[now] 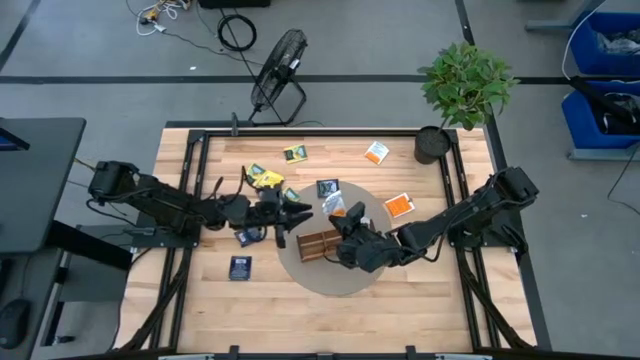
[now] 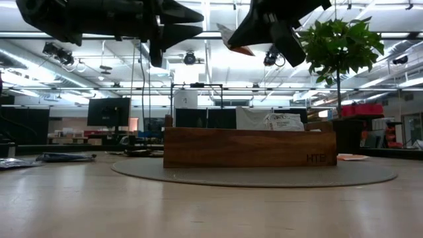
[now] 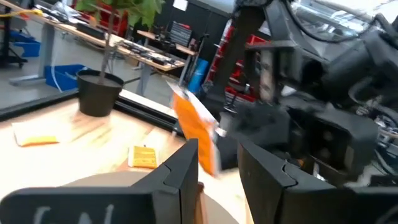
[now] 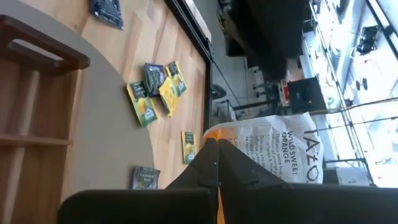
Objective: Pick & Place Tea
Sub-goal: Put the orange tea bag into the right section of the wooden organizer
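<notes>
My right gripper (image 1: 350, 222) hovers over the round grey mat, shut on an orange-and-white tea sachet (image 4: 273, 143). In the low view the gripper (image 2: 261, 30) and sachet (image 2: 229, 36) hang well above the brown wooden tray (image 2: 250, 147), which rests flat on the mat and has pale sachets (image 2: 284, 122) standing in it. My left gripper (image 1: 303, 215) is open, beside the tray's left end and level with the right gripper; its fingers (image 3: 186, 162) point at the held sachet (image 3: 196, 134). More sachets lie flat on the table: yellow-green (image 1: 265, 178), orange (image 1: 399, 206), dark (image 1: 240, 267). My right gripper pinches the orange-and-white sachet between its two fingers (image 4: 214, 158), at one edge (image 4: 231, 138). The printed face sticks out past the fingertips. The sachet is lifted clear, high above the tray and tilted (image 2: 229, 36).
The round grey mat (image 1: 375, 275) sits at the table's centre. A potted plant (image 1: 462, 85) stands at the far right corner. A floor fan (image 1: 278, 75) is beyond the far edge. Loose sachets (image 1: 376, 152) are scattered on the far half. The near part of the wooden table (image 1: 420, 320) is bare.
</notes>
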Tool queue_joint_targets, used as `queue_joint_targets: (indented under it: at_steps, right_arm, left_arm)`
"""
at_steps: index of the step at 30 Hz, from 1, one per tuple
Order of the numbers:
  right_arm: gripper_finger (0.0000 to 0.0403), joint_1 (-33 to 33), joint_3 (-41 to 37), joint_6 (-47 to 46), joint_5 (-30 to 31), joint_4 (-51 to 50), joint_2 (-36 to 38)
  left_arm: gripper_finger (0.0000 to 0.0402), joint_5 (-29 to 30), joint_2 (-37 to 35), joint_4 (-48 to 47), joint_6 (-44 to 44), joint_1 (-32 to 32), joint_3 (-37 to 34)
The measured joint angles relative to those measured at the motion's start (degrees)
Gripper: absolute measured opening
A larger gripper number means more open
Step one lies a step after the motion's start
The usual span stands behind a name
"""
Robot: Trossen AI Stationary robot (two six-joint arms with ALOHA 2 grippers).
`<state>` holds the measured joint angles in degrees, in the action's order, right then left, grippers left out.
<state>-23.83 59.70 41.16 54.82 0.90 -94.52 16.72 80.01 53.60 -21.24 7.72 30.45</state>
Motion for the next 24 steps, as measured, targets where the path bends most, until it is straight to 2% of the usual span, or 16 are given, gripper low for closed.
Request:
queue_joint_targets:
  at_steps: [3, 13, 17, 24]
  right_arm:
    - [0.0, 0.2, 0.0, -0.4, -1.9, 0.0, 0.0]
    - [0.0, 0.7, 0.0, -0.1, -3.9, 1.0, 0.0]
    - [0.0, 1.3, 0.0, 0.4, -3.9, 2.1, 0.0]
    - [0.0, 2.3, 0.0, 2.0, -6.4, 3.6, 0.0]
  left_arm:
    - [0.0132, 0.1, 0.0, 0.1, 0.3, -0.6, 0.1]
    - [0.0215, -1.5, 0.0, 0.0, -1.7, -1.9, 0.7]
    - [0.0225, -1.6, -0.1, -3.8, -1.7, -1.9, 2.0]
    - [0.0223, -1.5, -0.1, -4.1, -1.2, -1.9, 2.7]
